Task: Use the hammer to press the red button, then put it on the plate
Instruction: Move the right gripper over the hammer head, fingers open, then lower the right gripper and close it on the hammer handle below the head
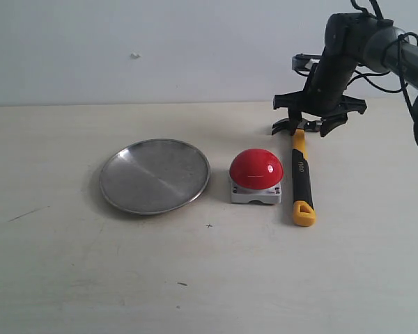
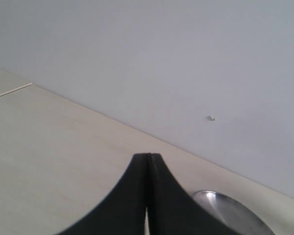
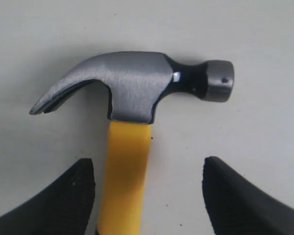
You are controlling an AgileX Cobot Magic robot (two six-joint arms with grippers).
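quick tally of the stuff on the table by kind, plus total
hammer: 1
red button: 1
plate: 1
total: 3

Exterior view faces the table (image 1: pixel 90 278); right wrist (close, overhead) shares the hammer (image 3: pixel 132 88).
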